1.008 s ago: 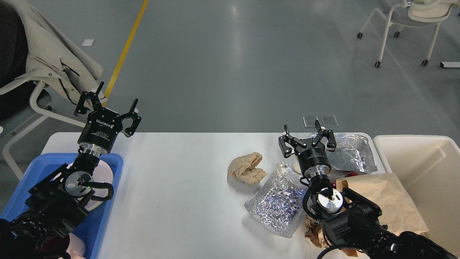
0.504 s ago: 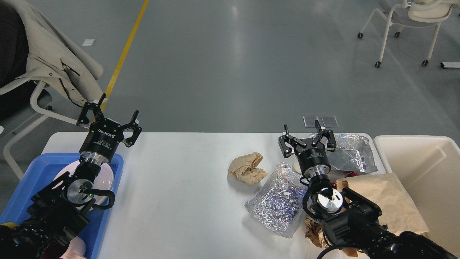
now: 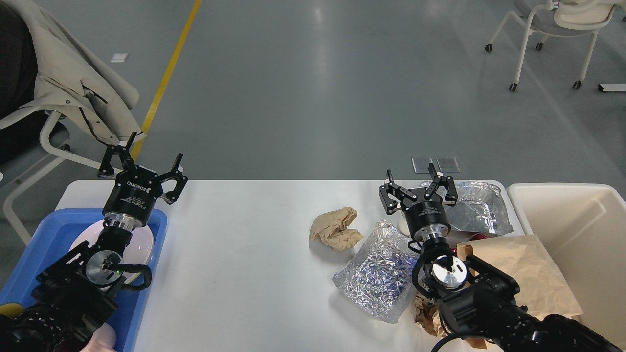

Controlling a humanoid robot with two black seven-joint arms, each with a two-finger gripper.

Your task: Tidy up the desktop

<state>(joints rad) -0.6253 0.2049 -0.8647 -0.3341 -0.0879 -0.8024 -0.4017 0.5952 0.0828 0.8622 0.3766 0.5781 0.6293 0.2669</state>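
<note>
The white desktop (image 3: 244, 254) spans the view. On its right half lie a crumpled tan paper ball (image 3: 336, 228), a silver foil bag (image 3: 379, 274), a second foil bag (image 3: 477, 205) at the far right edge and a brown paper bag (image 3: 525, 271). My left gripper (image 3: 142, 161) is open and empty, raised above the desktop's far left corner, just beyond the blue tray (image 3: 34, 264). My right gripper (image 3: 418, 186) is open and empty, held above the clutter between the two foil bags.
A white plate (image 3: 139, 244) lies in the blue tray. A cream bin (image 3: 577, 230) stands off the desktop's right end. More crumpled brown paper (image 3: 424, 313) lies under my right arm. Chairs stand at the far left (image 3: 49, 122) and far right (image 3: 552, 29).
My left gripper has dropped lower and shifted slightly left, staying open. The right arm and the clutter have not moved.
</note>
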